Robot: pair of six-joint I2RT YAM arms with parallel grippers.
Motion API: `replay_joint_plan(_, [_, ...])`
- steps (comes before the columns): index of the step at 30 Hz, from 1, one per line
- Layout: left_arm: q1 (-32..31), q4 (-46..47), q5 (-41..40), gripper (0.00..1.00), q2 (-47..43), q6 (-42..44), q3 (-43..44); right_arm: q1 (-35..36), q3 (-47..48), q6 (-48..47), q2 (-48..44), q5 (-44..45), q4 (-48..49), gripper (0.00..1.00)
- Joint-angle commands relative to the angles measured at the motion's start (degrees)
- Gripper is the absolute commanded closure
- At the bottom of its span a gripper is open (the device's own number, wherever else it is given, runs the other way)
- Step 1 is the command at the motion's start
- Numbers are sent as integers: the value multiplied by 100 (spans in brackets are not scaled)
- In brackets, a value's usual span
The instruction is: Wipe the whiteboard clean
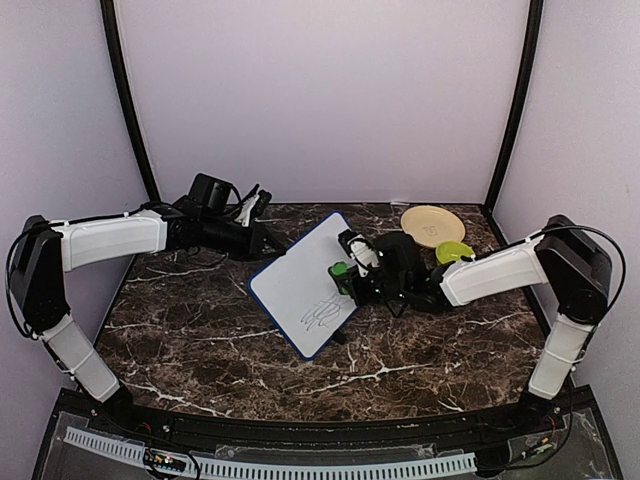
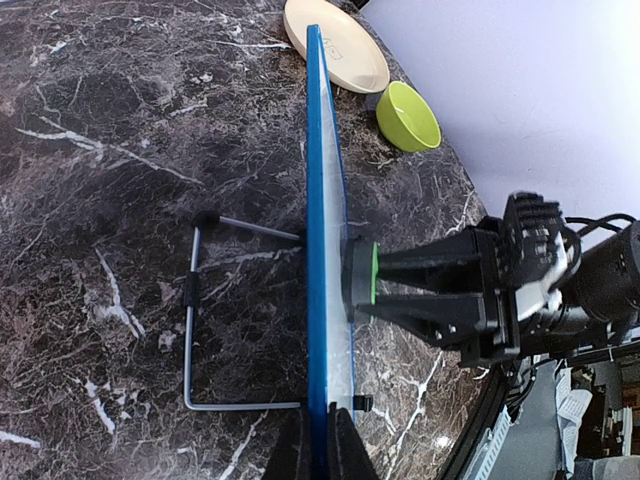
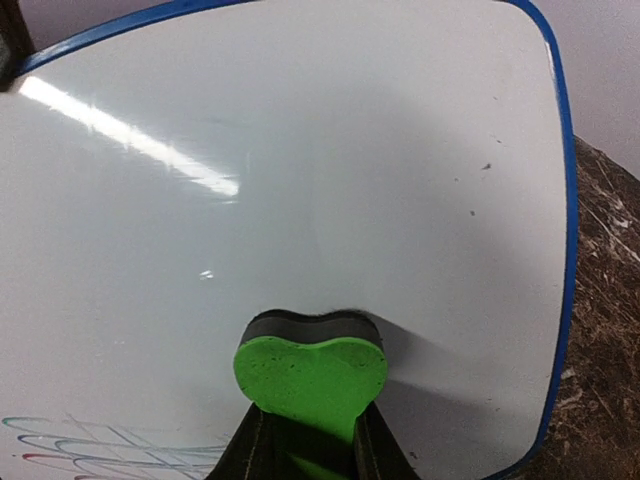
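The whiteboard [image 1: 302,282] stands tilted on its wire stand in the middle of the table, blue-rimmed, with marker scribbles near its lower corner [image 1: 322,315]. My left gripper [image 2: 322,440] is shut on the board's blue edge [image 2: 318,250]. My right gripper [image 3: 310,440] is shut on the green eraser [image 3: 311,378], whose dark felt side presses against the board's white face [image 3: 300,150]. In the top view the eraser [image 1: 340,271] sits right of the board's middle. Scribbles show at the lower left of the right wrist view [image 3: 90,445].
A tan plate [image 1: 432,225] and a lime green bowl [image 1: 454,252] stand at the back right. The board's wire stand [image 2: 195,320] rests on the marble behind the board. Purple walls close in the table.
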Motion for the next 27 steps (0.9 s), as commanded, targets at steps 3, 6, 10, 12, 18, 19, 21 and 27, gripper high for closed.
replay_joint_plan(3, [-112, 104, 246, 100, -53, 29, 109, 735, -67, 34, 185, -212, 302, 99])
replay_joint_plan(6, [-111, 106, 227, 100, -39, 25, 121, 1039, -95, 135, 171, -178, 383, 99])
replay_joint_plan(10, [-112, 110, 225, 100, -56, 16, 108, 1474, -43, 161, 289, 57, 352, 99])
replay_joint_plan(12, [-109, 124, 228, 100, -70, 12, 94, 1563, 5, 168, 351, 139, 318, 100])
replay_joint_plan(18, [-111, 139, 224, 100, -88, 11, 74, 1425, -35, 106, 353, 452, 207, 100])
replay_joint_plan(19, [-112, 141, 221, 100, -84, 11, 74, 1343, -73, 115, 302, 474, 205, 100])
replay_joint_plan(21, [-108, 127, 220, 100, -73, 11, 87, 1169, -123, 128, 183, 586, 186, 100])
replay_joint_plan(27, [-112, 139, 219, 100, -61, 3, 105, 820, -338, 26, -66, 882, 315, 99])
